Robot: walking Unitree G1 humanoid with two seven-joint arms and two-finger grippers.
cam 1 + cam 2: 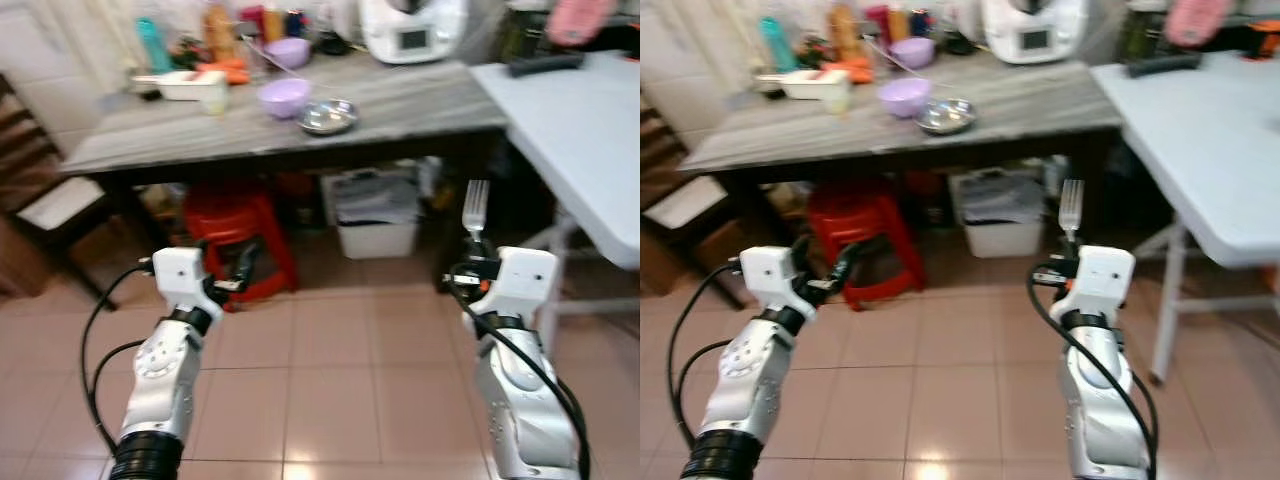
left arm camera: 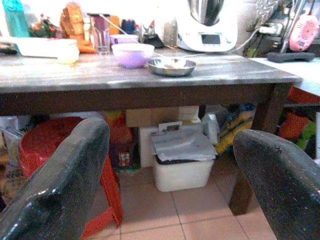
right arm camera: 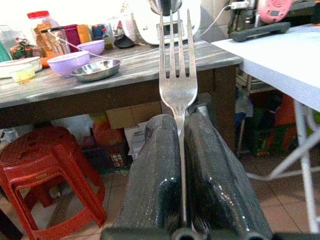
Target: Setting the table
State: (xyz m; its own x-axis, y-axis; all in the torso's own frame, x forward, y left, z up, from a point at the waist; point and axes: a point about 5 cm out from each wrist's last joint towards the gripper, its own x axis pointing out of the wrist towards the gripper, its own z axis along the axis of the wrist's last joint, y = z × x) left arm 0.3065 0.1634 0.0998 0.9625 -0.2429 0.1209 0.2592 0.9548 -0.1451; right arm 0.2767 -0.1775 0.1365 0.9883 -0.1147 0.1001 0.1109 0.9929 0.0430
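My right gripper (image 1: 474, 252) is shut on a silver fork (image 1: 475, 208), its tines pointing up; the right wrist view has the fork (image 3: 177, 75) clamped between the two black fingers (image 3: 150, 180). My left gripper (image 1: 243, 262) is held out just above table height, open and empty, its fingers (image 2: 60, 185) spread wide in the left wrist view. Ahead stands a grey wooden table (image 1: 420, 100) carrying a purple bowl (image 1: 284, 96) and a steel dish (image 1: 327, 116). Both grippers are short of the table's front edge and a little higher than its top.
A white folding table (image 1: 585, 140) stands at the right, close to my right arm. Under the grey table are a red plastic stool (image 1: 238, 235) and a white bin (image 1: 377, 215). A white kitchen appliance (image 1: 412, 28), bottles and a second bowl (image 1: 288, 50) crowd the table's back.
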